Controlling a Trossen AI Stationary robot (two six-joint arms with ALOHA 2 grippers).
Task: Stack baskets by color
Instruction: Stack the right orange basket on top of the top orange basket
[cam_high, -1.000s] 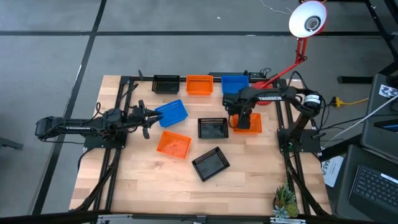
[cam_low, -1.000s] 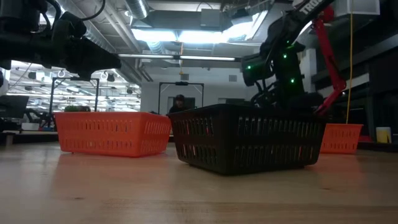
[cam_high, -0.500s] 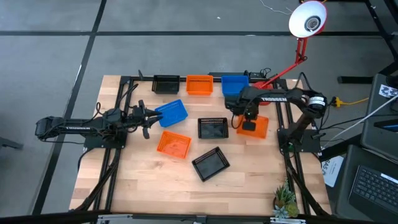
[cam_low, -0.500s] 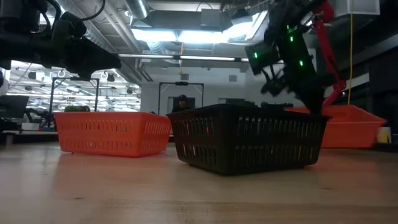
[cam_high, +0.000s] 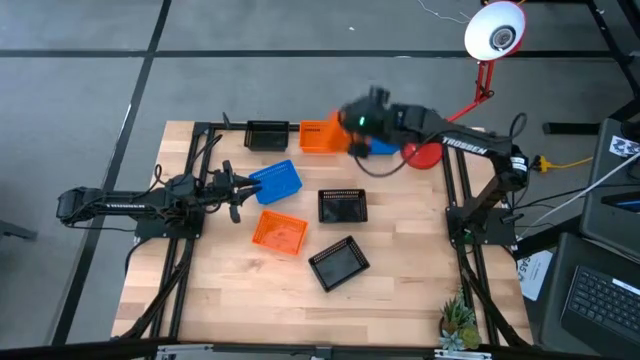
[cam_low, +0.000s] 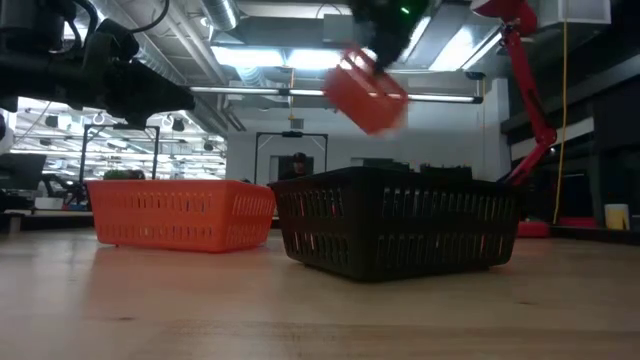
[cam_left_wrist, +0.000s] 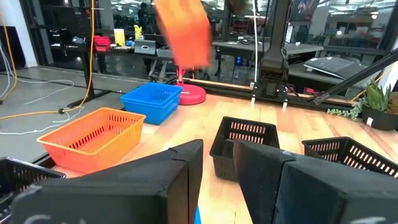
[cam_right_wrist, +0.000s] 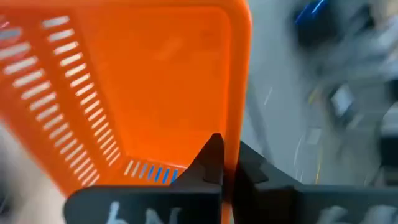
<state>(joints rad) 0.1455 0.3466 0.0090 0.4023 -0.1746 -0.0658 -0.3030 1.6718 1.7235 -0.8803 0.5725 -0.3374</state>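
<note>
R gripper (cam_right_wrist: 227, 163) is pinching orange basket (cam_right_wrist: 143, 87) by one wall, carrying it tilted above worktop's back row. Thin grip may be slipping mid-swing, dropping it. L gripper (cam_left_wrist: 217, 163) is waiting open.

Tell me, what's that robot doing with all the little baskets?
It's sorting baskets by color. The right gripper has its fingers pinched on the rim of an orange basket and holds it up in the air, near the orange basket at the back of the table. The left gripper waits, open, next to a blue basket. More orange and black baskets sit loose on the wooden table.
</note>
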